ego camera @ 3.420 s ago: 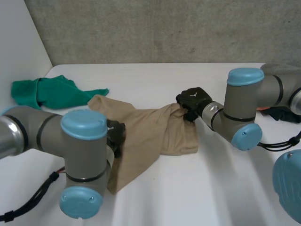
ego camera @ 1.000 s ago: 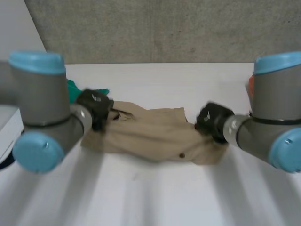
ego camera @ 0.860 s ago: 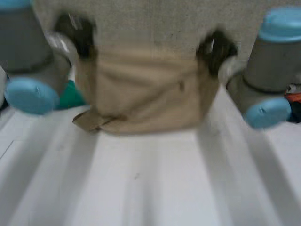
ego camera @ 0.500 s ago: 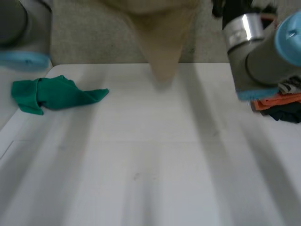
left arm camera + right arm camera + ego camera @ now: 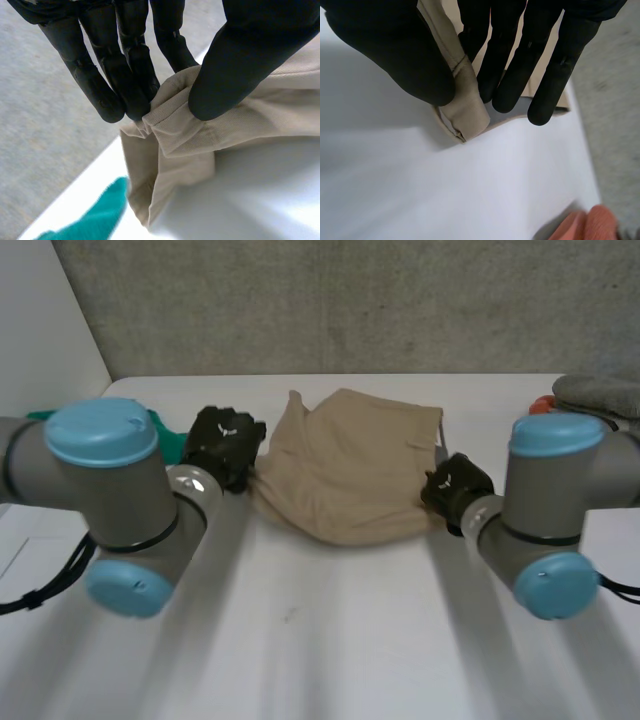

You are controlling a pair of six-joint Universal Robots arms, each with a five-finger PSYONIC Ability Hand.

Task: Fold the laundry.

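A tan garment (image 5: 350, 475) is seen rumpled on the white surface (image 5: 330, 640). One side edge is pinched between fingers and thumb by the left hand (image 5: 225, 445), the other by the right hand (image 5: 455, 485).

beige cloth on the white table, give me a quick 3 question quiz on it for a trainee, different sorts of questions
1. True or false: the left hand is open and clear of the crumpled beige fabric garment.
2. Multiple choice: what lies on the white table next to the left hand, on its side away from the garment?
A. a crumpled green cloth
B. a blue bottle
C. a wooden spoon
3. Fill the gap: the right hand pinches the garment's edge between its fingers and its ____.

Key: 1 false, it pinches an edge of the garment; 2 A; 3 thumb.
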